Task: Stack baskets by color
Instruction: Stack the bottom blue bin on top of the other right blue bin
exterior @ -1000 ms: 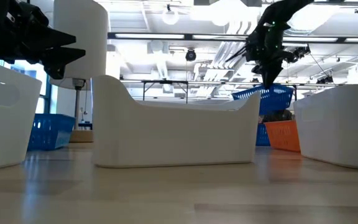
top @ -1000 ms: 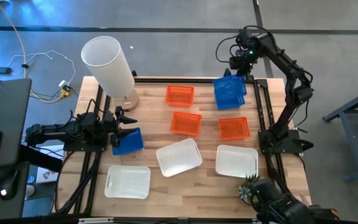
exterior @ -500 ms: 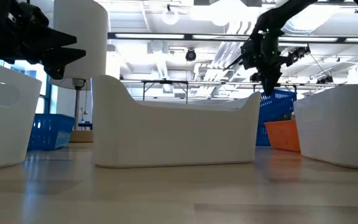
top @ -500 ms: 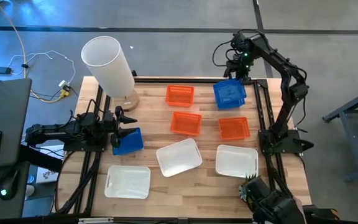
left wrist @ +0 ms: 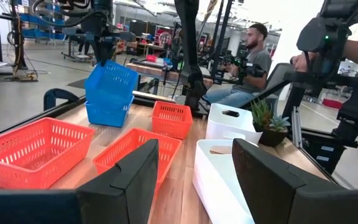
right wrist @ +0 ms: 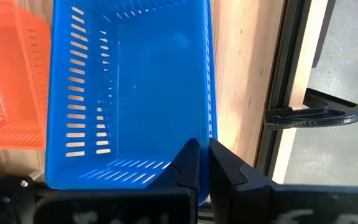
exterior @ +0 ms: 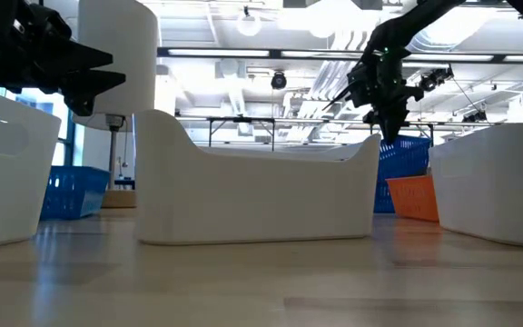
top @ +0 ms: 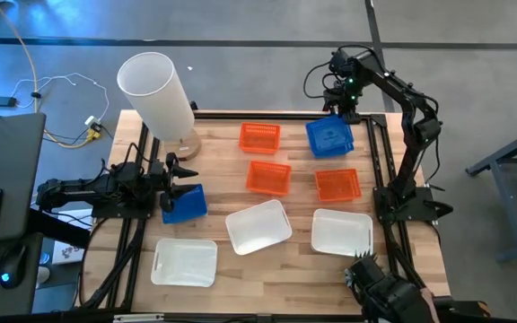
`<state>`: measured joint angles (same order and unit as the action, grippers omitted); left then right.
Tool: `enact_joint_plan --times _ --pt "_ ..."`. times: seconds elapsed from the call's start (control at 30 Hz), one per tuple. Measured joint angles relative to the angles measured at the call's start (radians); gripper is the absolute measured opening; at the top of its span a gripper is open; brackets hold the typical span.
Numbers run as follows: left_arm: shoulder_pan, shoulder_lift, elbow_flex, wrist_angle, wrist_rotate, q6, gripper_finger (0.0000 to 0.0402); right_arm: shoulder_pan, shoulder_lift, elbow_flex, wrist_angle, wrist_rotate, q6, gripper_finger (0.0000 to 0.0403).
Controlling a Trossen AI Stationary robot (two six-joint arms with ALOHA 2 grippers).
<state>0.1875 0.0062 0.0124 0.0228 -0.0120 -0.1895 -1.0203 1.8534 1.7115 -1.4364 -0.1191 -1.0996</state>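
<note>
Three orange baskets with mesh sides are seen: one [top: 259, 137], a second [top: 268, 178] and a third [top: 337, 185]. A blue mesh basket [top: 330, 136] is seen at the far right of the desk [top: 214, 152], whose top is light wood grain, and another blue basket [top: 185, 204] at its left edge. Three white baskets [top: 185, 262] [top: 258, 226] [top: 341, 231] are plain. The tall cylinder lamp [top: 155, 94] is white. Both arms [top: 88, 193] [top: 411, 117] are dark, nearly black. A small plant [left wrist: 266, 118] is green
</note>
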Motion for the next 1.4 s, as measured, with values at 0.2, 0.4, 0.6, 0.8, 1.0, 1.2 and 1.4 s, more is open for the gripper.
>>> enact_joint_plan --times 0.2,0.4,0.6,0.8,1.0,1.2,1.4 --pt "0.0 0.0 0.0 0.001 0.0 -0.001 0.0195 0.0 0.0 0.0 0.01 0.009 0.01 0.0" --pt "0.0 0.0 0.0 0.001 0.0 -0.001 0.0195 0.0 0.0 0.0 0.019 0.013 0.018 0.0001" --pt "0.0 0.0 0.0 0.001 0.0 0.0 0.0195 0.0 0.0 0.0 0.027 0.022 0.025 0.0001" --pt "0.0 0.0 0.0 0.001 -0.003 0.009 0.0195 0.0 0.0 0.0 0.028 0.026 0.026 0.0001" --pt "0.0 0.0 0.0 0.001 -0.004 0.009 0.0195 0.0 0.0 0.0 0.038 0.038 0.042 0.0001" --pt "0.0 0.0 0.0 0.008 -0.004 0.009 0.0195 0.0 0.0 0.0 0.048 0.043 0.052 0.0003" --pt "0.0 0.0 0.0 0.04 -0.004 0.009 0.0195 0.0 0.0 0.0 0.058 0.051 0.054 0.0049"
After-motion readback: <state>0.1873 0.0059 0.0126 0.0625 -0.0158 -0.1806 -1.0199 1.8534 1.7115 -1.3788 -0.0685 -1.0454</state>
